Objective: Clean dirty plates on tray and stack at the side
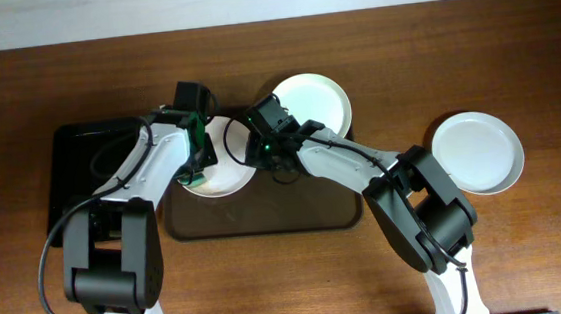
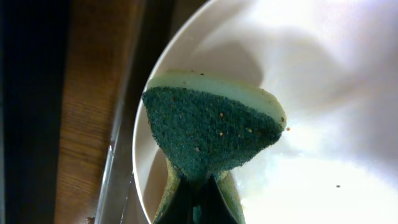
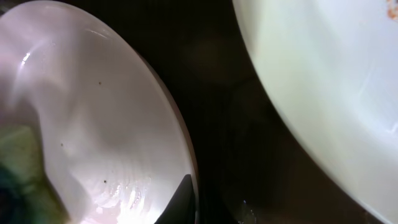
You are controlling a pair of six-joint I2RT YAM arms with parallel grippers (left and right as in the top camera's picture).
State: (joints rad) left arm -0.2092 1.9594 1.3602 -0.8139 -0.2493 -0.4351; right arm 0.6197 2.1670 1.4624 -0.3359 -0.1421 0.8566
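A white plate (image 1: 224, 173) lies on the left part of the dark brown tray (image 1: 265, 218). My left gripper (image 1: 200, 151) is shut on a green and yellow sponge (image 2: 211, 130) and presses it into this plate (image 2: 323, 74); small brown crumbs stick to the sponge. My right gripper (image 1: 258, 155) is shut on the plate's right rim, with one dark finger (image 3: 180, 199) lying on the plate (image 3: 93, 124). A second white plate (image 1: 309, 105) sits at the tray's back edge and shows brown specks in the right wrist view (image 3: 323, 81). A third white plate (image 1: 478, 151) lies on the table at the right.
A smaller glossy black tray (image 1: 71, 173) lies left of the brown tray, under my left arm. Both arms cross over the brown tray's back half. The wooden table (image 1: 528, 248) surrounds the trays.
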